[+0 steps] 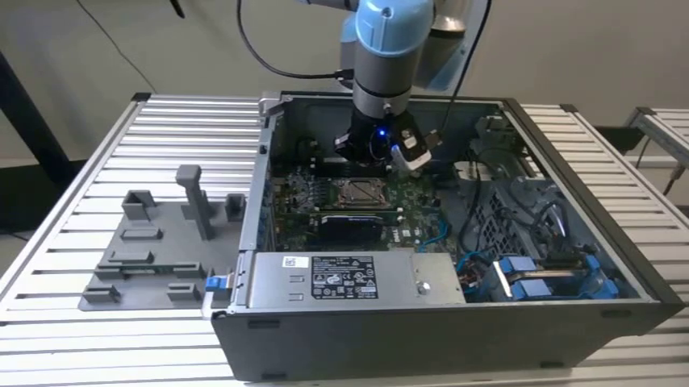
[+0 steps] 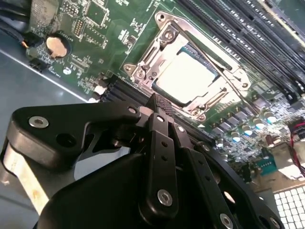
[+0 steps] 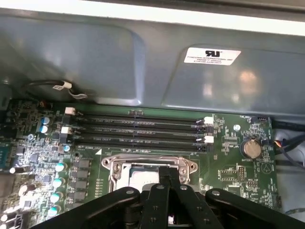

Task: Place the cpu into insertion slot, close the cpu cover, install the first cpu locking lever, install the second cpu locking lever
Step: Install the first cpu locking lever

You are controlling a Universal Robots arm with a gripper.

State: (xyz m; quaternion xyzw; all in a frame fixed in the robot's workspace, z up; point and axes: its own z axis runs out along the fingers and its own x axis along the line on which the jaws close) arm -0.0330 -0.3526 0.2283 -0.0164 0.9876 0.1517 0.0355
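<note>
The cpu point(image 2: 183, 76) lies flat, silvery top up, inside the insertion slot point(image 1: 356, 192) on the green board. The cpu cover point(image 2: 157, 52), a silver frame, lies down around the chip, and part of it also shows in the first wrist view point(image 3: 147, 164). Thin metal levers run along the frame's sides; I cannot tell whether they are latched. My gripper point(image 2: 162, 102) hangs just above the socket's edge, shut and holding nothing. From the exterior view the gripper point(image 1: 377, 153) sits over the board, slightly behind the socket. Its black fingertips point(image 3: 165, 177) cover part of the chip.
Long black memory slots point(image 3: 138, 131) run beside the socket, with a coin battery point(image 3: 250, 148) nearby. A metal power supply point(image 1: 344, 278) fills the case front, and cables with blue parts point(image 1: 538, 274) lie at the exterior view's right. A grey fixture point(image 1: 151, 250) stands on the slatted table.
</note>
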